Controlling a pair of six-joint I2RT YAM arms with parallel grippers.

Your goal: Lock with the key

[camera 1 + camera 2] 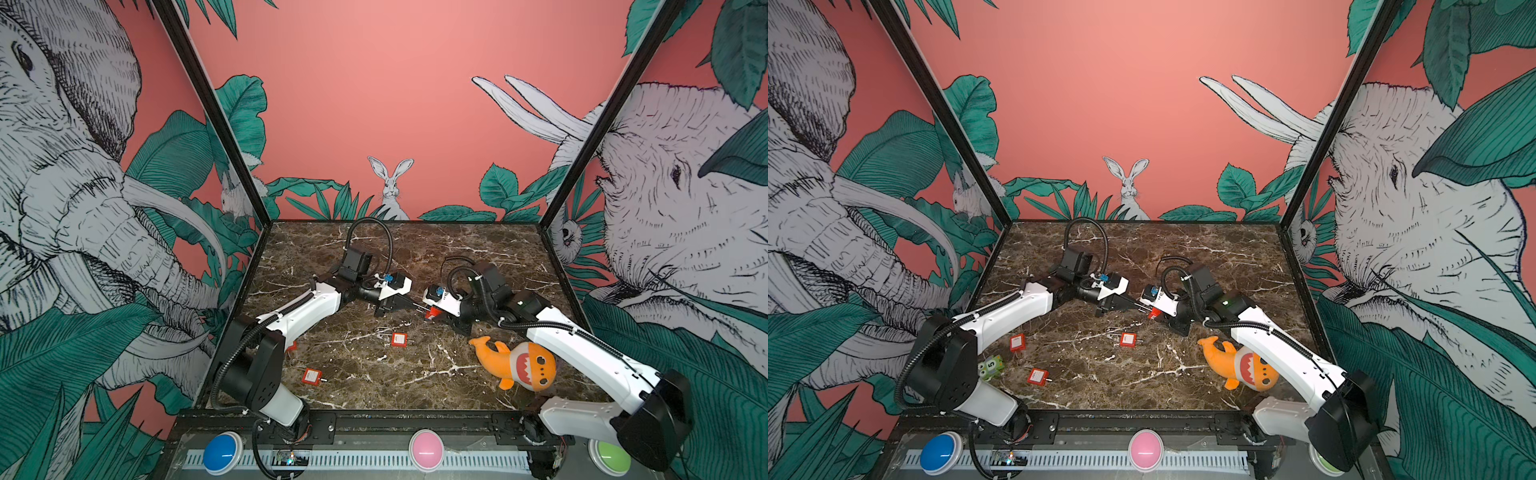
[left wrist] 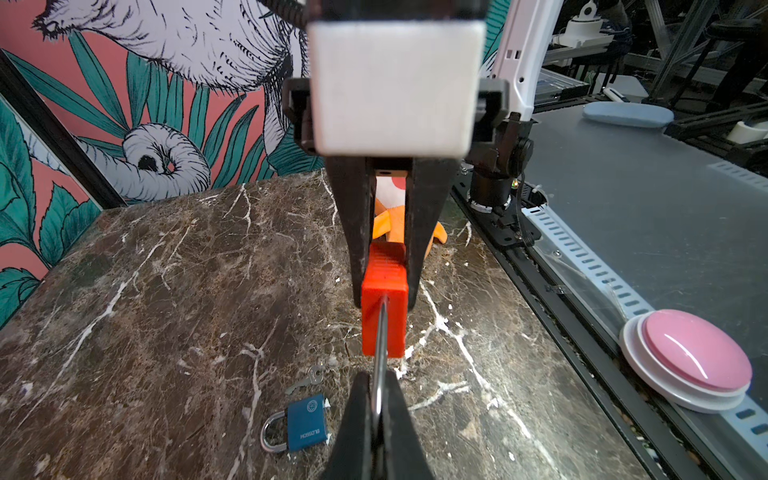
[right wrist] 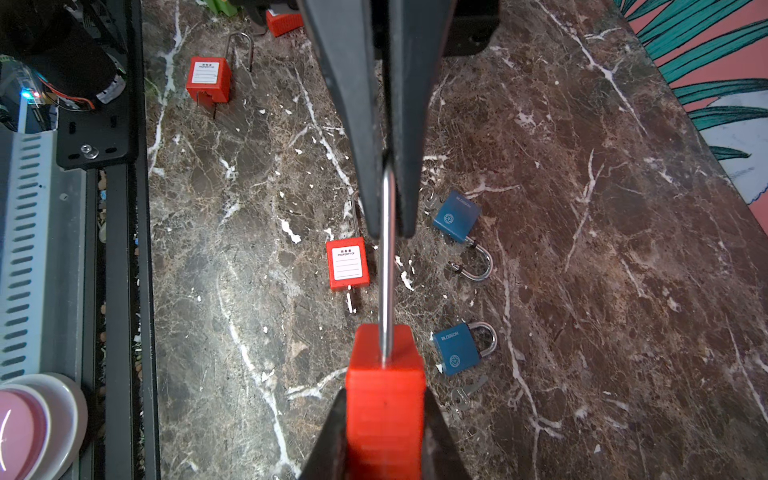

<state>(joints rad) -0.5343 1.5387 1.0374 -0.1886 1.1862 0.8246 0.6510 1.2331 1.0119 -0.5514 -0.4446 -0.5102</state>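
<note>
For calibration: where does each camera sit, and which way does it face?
Both top views: high in front, looking down on the table; left arm and right arm show.
Left wrist: on the left arm, looking past the left gripper at the right gripper.
Right wrist: on the right arm, looking past its own gripper at the left one.
Shared: both wrist views show the padlock held between the grippers.

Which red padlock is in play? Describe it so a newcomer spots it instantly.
On the marble table, find where both grippers meet. The red padlock is held between them: left gripper on its shackle, right gripper on its body. The other padlocks lie loose on the marble.
</note>
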